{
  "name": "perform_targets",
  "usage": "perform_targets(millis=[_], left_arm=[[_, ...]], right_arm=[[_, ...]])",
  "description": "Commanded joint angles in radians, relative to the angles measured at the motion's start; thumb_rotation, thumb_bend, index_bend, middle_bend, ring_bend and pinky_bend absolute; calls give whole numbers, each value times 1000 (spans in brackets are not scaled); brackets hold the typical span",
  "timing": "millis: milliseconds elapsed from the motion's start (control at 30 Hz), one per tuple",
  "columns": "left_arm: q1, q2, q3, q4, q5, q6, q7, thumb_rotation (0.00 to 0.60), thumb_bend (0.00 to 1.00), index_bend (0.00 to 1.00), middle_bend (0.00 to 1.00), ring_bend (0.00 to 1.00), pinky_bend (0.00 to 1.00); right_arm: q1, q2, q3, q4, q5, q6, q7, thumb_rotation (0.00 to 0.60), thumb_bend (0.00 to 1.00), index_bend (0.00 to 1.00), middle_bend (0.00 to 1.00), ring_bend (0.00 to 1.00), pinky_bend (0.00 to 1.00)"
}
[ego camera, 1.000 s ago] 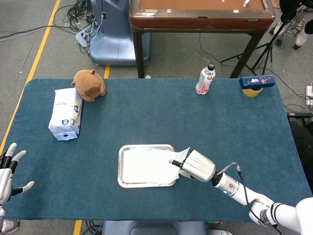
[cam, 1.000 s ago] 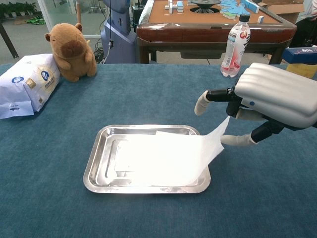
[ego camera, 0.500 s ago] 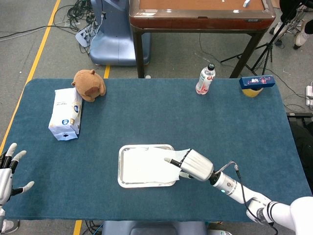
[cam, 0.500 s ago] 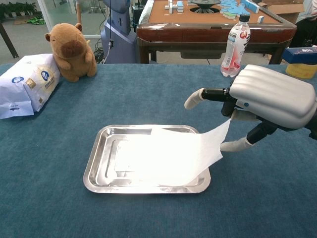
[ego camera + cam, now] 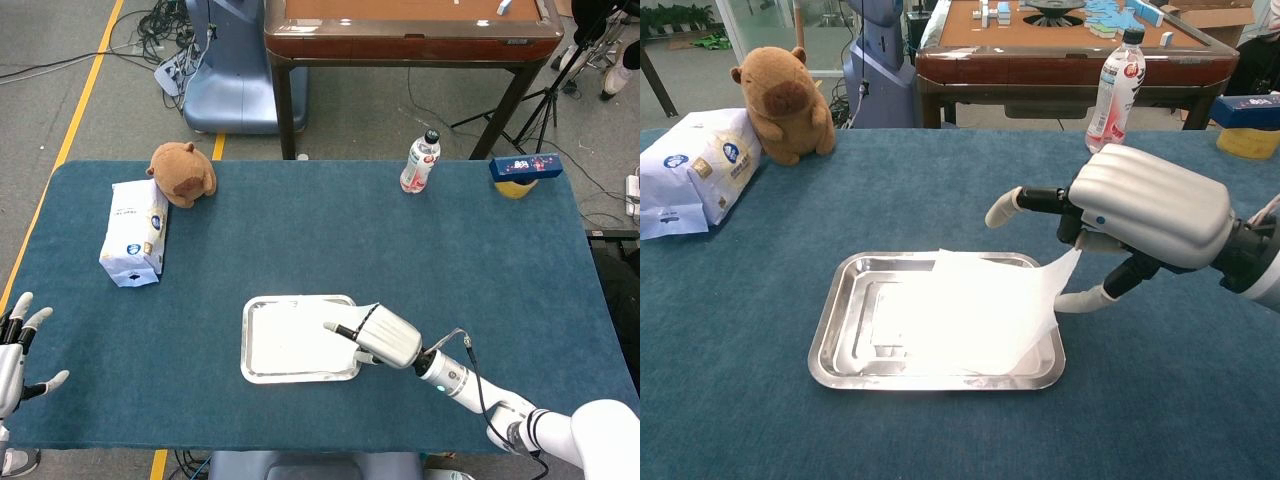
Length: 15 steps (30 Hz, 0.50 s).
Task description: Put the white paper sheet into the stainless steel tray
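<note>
The sheet (image 5: 975,315) lies mostly inside the tray (image 5: 835,325), but its right corner is raised over the tray's right rim, pinched by the right hand (image 5: 1130,215); releasing that corner appears to remain.

The right hand (image 5: 1140,215) has a ribbed silver shell, black fingers and whitish fingertips (image 5: 1000,211).
</note>
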Motion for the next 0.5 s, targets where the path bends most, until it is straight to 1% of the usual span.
perform_targets(millis=[33,300,500], left_arm=[[0,0,0,0,0,1,-1,600,0,180,0,0,320],[2,3,-1,-1,-1,2,-4,600,0,180,0,0,320],[2,5,-1,-3,0,3,-6,600,0,180,0,0,320]], right_arm=[[1,-18,3,15,3,11,11,600,0,275,1000,1000,1000],[1,-61,3,55,4,46,34,600,0,275,1000,1000,1000],[2,-65,-6,65,4,50,43,600,0,275,1000,1000,1000]])
